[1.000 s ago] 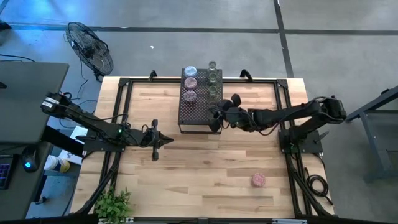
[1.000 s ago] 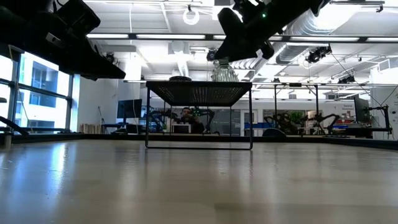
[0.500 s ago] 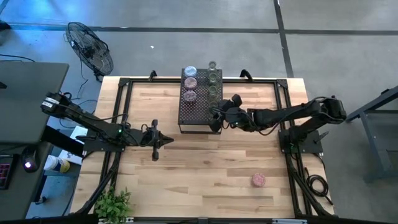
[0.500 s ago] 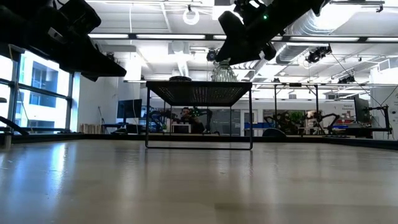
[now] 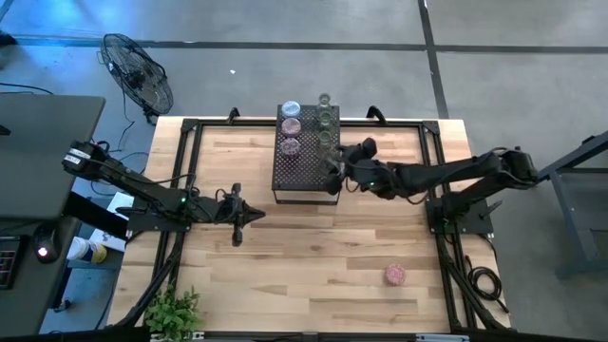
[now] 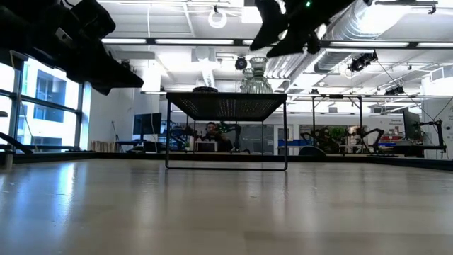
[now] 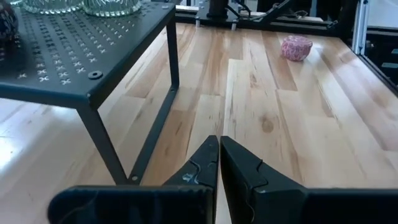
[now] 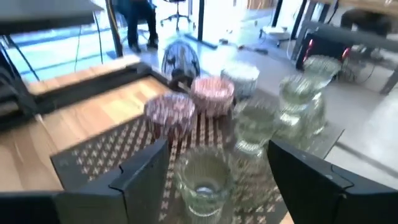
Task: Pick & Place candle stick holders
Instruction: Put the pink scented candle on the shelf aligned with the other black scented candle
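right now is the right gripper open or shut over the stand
Open. In the right wrist view the right gripper has its two dark fingers spread wide, a clear glass holder standing upright between them on the black stand.

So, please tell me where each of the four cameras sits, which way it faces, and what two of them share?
High view: above the table, looking straight down; both arms show, right gripper at the black perforated metal stand.
Low view: at tabletop height, looking level under the stand; arms enter from above.
Left wrist view: past the shut left gripper toward a pink glass cup.
Right wrist view: open fingers around a clear-greenish glass cup.
High and left wrist views share the pink cup.
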Robot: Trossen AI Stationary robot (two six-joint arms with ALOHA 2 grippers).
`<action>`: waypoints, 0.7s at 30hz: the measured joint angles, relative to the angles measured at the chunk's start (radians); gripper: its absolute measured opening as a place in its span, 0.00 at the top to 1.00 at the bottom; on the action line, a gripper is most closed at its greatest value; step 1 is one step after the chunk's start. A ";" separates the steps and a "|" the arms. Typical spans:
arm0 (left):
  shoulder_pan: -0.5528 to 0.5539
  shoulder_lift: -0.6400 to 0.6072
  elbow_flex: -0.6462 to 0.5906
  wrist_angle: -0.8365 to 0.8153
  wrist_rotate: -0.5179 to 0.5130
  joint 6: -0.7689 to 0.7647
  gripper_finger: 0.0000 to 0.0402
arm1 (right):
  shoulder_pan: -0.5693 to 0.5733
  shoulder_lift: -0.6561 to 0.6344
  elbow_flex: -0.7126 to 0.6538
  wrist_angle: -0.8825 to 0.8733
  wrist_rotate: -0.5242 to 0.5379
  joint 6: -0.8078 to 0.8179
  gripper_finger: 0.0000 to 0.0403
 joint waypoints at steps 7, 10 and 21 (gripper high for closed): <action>0.000 0.000 0.000 -0.001 -0.014 0.007 0.97 | 0.099 -0.130 0.000 0.010 0.072 -0.112 0.34; 0.000 0.000 0.000 -0.002 -0.019 0.029 0.97 | 0.179 -0.177 0.003 -0.036 0.085 -0.071 0.41; 0.000 0.000 0.000 0.003 -0.018 0.034 0.97 | 0.688 -0.151 0.002 -0.615 0.089 0.685 0.97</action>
